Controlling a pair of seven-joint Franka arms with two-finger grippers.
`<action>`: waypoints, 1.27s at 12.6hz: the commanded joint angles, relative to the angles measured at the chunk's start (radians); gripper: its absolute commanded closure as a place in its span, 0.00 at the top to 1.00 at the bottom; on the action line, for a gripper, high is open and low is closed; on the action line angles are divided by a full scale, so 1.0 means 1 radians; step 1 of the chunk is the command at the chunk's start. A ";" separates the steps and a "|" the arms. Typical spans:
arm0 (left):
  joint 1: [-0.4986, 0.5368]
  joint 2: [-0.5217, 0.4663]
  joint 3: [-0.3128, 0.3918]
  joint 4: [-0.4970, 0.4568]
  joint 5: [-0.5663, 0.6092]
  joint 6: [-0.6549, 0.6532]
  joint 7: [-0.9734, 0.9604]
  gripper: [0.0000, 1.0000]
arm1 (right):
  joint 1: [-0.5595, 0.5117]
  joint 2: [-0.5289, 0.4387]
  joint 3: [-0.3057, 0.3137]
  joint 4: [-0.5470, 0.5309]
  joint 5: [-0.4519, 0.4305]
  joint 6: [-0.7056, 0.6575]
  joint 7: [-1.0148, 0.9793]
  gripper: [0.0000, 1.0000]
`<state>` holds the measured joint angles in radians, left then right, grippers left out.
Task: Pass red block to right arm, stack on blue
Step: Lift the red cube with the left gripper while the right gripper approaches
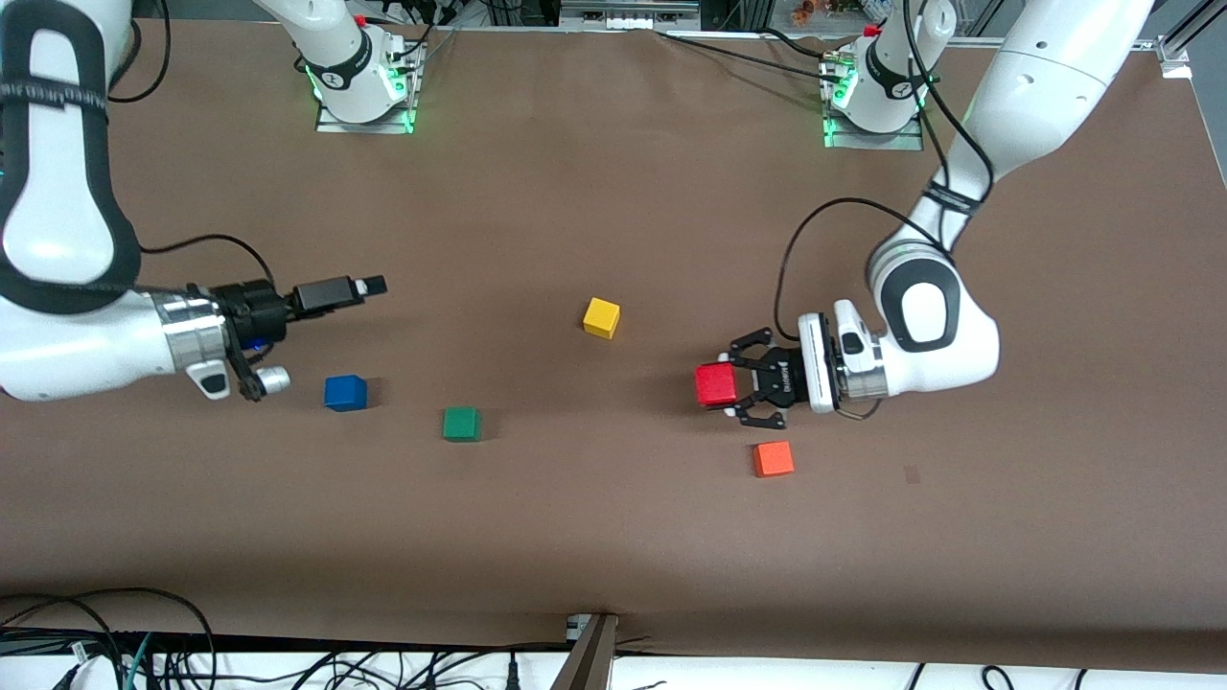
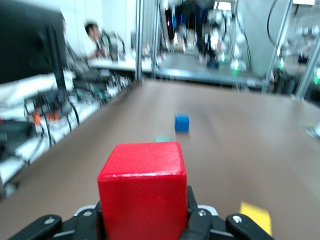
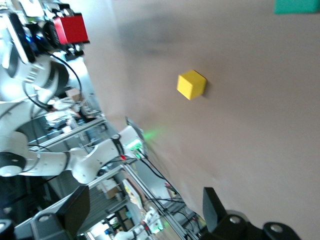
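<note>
While the left tool (image 1: 736,388) hangs above the surface (image 1: 613,537) clamped on the red block (image 1: 716,384), the right tool (image 1: 369,285), fingers apart, hovers above the blue cube (image 1: 345,393), which sits beside the green cube (image 1: 461,424).

We are counting five small solid-coloured cubes in all: one deep-red cube (image 1: 716,384), one blue cube (image 1: 345,393), one green cube (image 1: 461,424), one yellow cube (image 1: 601,317) and one lighter orange cube (image 1: 773,459).
</note>
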<state>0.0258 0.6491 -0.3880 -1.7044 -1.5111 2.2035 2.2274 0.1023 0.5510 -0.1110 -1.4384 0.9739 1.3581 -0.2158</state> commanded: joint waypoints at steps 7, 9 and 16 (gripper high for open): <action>-0.274 0.093 -0.002 0.141 -0.512 0.151 0.248 0.03 | 0.114 0.122 0.011 0.015 0.379 0.205 -0.154 1.00; -0.315 0.103 -0.002 0.178 -0.549 0.208 0.248 0.03 | 0.131 0.138 0.011 0.016 0.420 0.255 -0.155 1.00; -0.351 0.104 -0.002 0.193 -0.598 0.219 0.252 0.03 | 0.211 0.145 0.011 0.021 0.451 0.366 -0.157 1.00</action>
<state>-0.3063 0.7352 -0.3972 -1.5467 -2.0666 2.4088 2.4482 0.2909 0.6866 -0.0962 -1.4365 1.4028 1.7006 -0.3609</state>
